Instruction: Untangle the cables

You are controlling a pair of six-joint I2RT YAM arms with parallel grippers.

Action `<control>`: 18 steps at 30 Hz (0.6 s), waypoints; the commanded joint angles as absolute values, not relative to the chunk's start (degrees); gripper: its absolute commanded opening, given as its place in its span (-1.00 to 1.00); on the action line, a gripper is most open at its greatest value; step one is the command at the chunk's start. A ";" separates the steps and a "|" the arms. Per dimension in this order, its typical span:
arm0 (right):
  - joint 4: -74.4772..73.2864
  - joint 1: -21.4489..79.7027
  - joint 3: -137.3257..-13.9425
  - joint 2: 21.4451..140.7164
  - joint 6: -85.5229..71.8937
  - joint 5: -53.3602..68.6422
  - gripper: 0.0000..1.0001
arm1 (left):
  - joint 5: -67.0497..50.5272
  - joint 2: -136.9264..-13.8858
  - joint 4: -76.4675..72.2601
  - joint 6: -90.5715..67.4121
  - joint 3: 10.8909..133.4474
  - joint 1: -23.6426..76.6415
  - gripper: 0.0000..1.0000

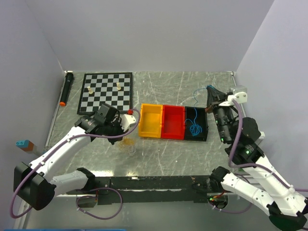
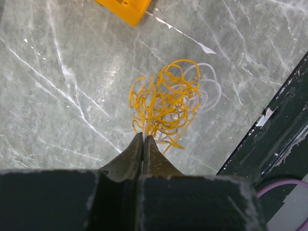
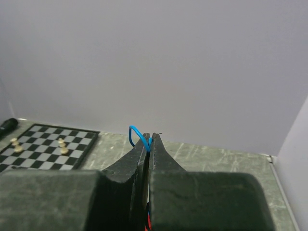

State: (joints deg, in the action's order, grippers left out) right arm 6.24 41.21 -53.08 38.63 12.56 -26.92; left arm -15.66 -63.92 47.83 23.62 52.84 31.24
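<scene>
Cables are sitting in two spots. A tangled bunch of thin curly yellow strands and white strands is lying on the grey marble-pattern table, just in front of the orange plastic bin. The left gripper is sitting closed, with its tips well above the near edge of the yellow strands. Whether it's actually pinching one, I can't tell from the wrist view.

The thin blue cable is mostly coiling inside the black plastic bin, with one strand running up out of it to the right gripper. That gripper is clamping closed on the blue strand and holding it off the table, just past the bin's far right corner. A small blue loop is sticking out past the fingertips.

The red plastic bin is sitting between the orange and black ones, all three touching side by side. A black-and-white chessboard carrying a few pale pieces is lying far left, with a black cylindrical marker with an orange tip lying beside it.
</scene>
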 commanded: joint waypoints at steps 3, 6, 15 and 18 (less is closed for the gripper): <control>11.25 36.13 -51.42 41.31 12.66 -27.42 -1.00 | -17.58 -63.11 48.08 23.47 53.79 31.20 -0.98; 12.65 34.28 -50.10 42.45 13.09 -28.47 -1.00 | -17.67 -63.02 48.25 23.47 53.61 31.29 -0.98; 13.36 25.68 -48.43 43.95 5.72 -27.08 -1.00 | -16.79 -63.02 48.25 23.73 52.82 31.20 -0.98; 12.31 23.91 -49.65 43.95 2.99 -24.00 -1.00 | -16.44 -63.11 48.34 23.99 52.91 31.29 -0.98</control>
